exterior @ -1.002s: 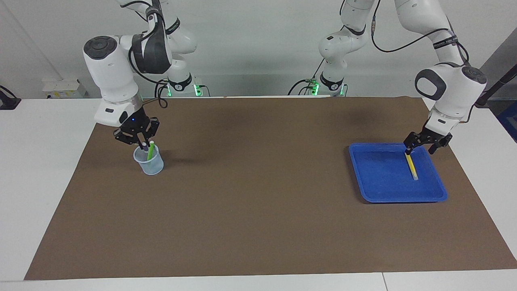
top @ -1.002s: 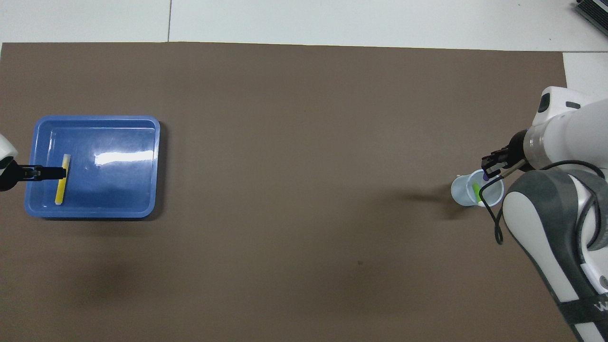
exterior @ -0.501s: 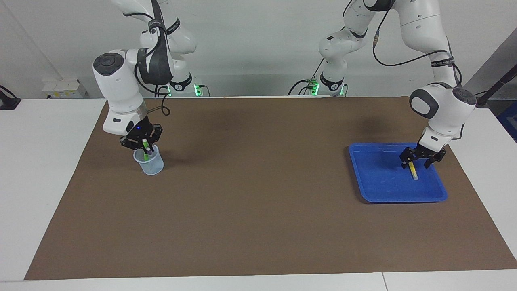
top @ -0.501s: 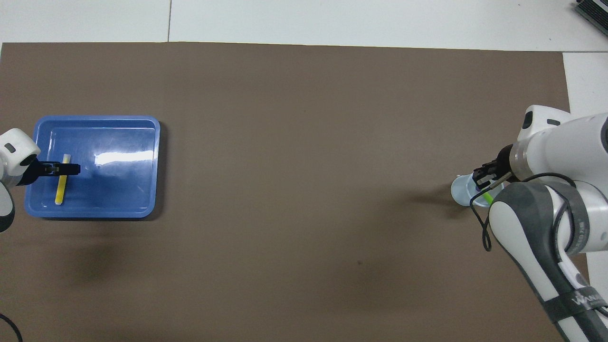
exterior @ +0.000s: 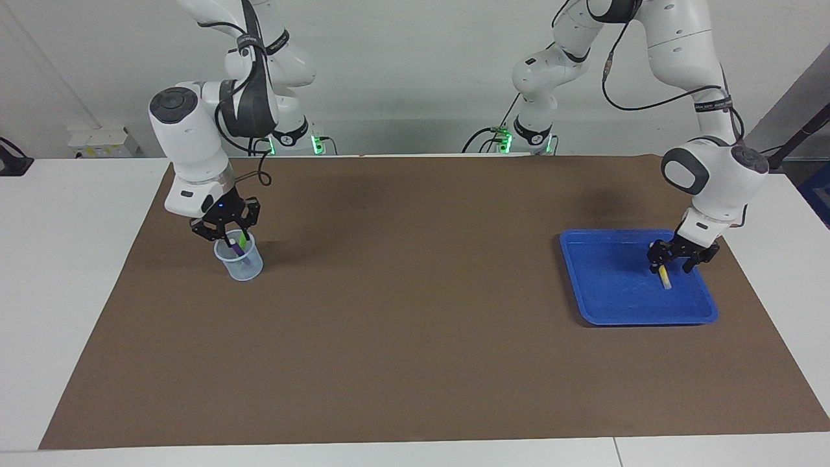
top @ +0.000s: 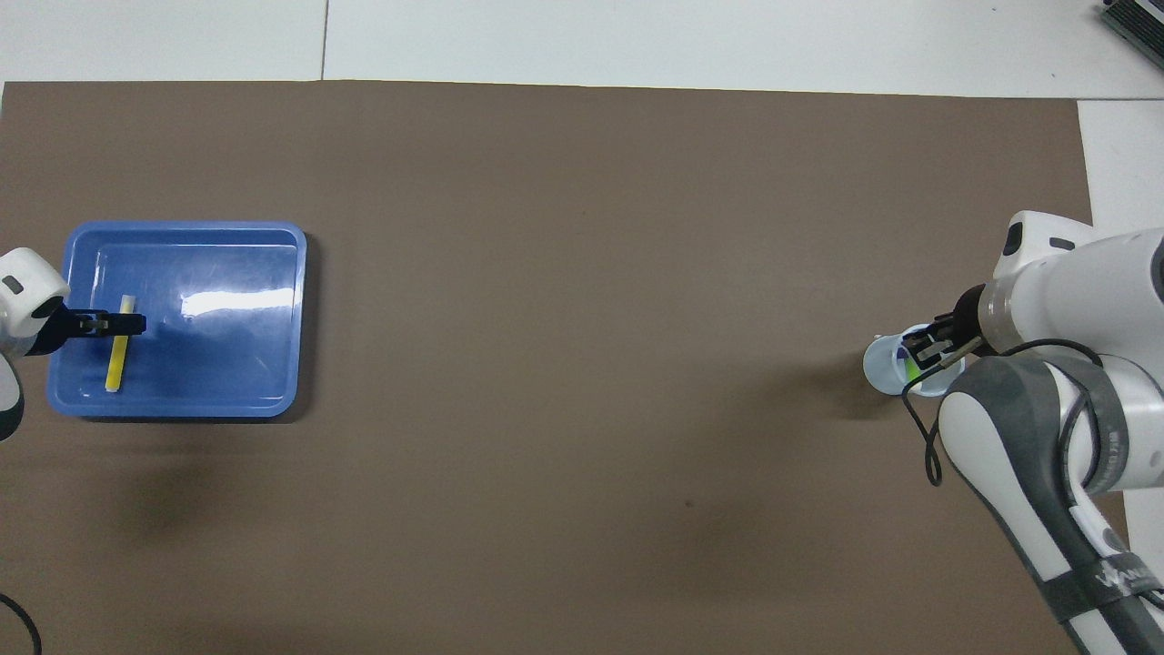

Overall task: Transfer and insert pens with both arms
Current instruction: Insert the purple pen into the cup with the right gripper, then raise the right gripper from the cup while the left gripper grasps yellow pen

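So here's the setup: the left tool [exterior: 674, 258] is down in the blue tray [exterior: 609, 285], right over the yellow pen [exterior: 664, 279]. Its jaws are spread on either side of the pen, not pinching it yet as far as I can see. The pen lies flat on the tray floor directly under that tool, with its whitish end poking out below. My guess is the tool sits across the pen's width so a squeeze catches the thin barrel and doesn't slide along it. At the right arm's end of the tabletop, the right tool [exterior: 225, 235] hangs just above the rim of a clear plastic cup [exterior: 241, 267]. Its jaws are apart and it's holding nothing. The purple pen [exterior: 244, 258] and green pen [exterior: 242, 239] stand leaning inside the cup, right beneath that tool. I'd say two of three are done, and the yellow one is next for pickup and handover. The tricky bit is probably gripping such a thin pen off a slick tray.
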Available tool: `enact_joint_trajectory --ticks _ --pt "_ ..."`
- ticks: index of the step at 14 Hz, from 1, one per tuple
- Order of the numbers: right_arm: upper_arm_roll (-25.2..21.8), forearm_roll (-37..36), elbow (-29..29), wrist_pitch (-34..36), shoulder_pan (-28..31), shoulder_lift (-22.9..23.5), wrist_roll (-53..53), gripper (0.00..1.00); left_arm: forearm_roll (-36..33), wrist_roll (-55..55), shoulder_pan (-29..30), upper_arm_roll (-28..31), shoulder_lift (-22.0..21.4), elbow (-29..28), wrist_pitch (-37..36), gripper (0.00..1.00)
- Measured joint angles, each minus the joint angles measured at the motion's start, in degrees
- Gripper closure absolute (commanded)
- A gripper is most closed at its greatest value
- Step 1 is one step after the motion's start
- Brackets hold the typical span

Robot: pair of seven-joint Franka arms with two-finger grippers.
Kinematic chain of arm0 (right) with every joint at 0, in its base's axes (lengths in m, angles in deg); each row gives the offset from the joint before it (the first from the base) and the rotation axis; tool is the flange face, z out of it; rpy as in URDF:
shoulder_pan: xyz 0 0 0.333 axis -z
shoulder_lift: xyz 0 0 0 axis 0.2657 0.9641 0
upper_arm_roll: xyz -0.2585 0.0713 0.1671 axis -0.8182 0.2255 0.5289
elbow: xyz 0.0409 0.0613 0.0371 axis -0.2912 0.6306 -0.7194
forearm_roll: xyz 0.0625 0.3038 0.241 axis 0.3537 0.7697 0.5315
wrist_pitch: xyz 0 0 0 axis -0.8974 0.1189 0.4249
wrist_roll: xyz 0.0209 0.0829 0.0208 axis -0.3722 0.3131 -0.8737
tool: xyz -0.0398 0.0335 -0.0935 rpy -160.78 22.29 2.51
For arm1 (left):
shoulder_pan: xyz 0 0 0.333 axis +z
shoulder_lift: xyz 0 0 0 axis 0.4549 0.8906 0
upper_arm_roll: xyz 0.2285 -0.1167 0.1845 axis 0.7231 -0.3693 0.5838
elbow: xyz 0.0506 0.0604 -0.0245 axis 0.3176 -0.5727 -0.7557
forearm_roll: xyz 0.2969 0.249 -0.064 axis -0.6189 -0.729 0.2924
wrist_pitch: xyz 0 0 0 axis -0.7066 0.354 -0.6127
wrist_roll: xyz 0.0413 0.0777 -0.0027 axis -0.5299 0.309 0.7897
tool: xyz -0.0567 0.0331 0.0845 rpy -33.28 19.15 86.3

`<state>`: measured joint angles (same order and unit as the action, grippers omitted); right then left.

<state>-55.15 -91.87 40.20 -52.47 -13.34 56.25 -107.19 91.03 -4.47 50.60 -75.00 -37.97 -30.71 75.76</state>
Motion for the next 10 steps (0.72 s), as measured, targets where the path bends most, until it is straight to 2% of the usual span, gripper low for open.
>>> enact_joint_trajectory --ticks 2,3,4,8,10 --pt "0.0 0.4 -0.1 -0.3 0.0 -0.1 0.0 0.00 0.0 0.0 0.0 0.0 1.1 0.0 0.9 0.24" --pt "0.1 1.1 -0.3 -0.4 0.0 -0.1 0.0 0.00 0.0 0.0 0.0 0.0 1.3 0.0 1.2 0.36" --pt "0.2 2.1 -0.5 -0.4 -0.1 -0.1 0.1 0.00 0.0 0.0 0.0 -0.1 1.3 0.1 1.2 0.53" --pt "0.6 3.4 -0.7 -0.4 -0.2 -0.4 1.6 0.00 0.0 0.0 0.0 -0.2 1.1 0.6 1.3 1.00" --pt "0.7 3.5 -1.0 -0.4 -0.2 -0.7 1.6 0.00 0.0 0.0 0.0 -0.3 1.0 0.7 1.2 1.00"
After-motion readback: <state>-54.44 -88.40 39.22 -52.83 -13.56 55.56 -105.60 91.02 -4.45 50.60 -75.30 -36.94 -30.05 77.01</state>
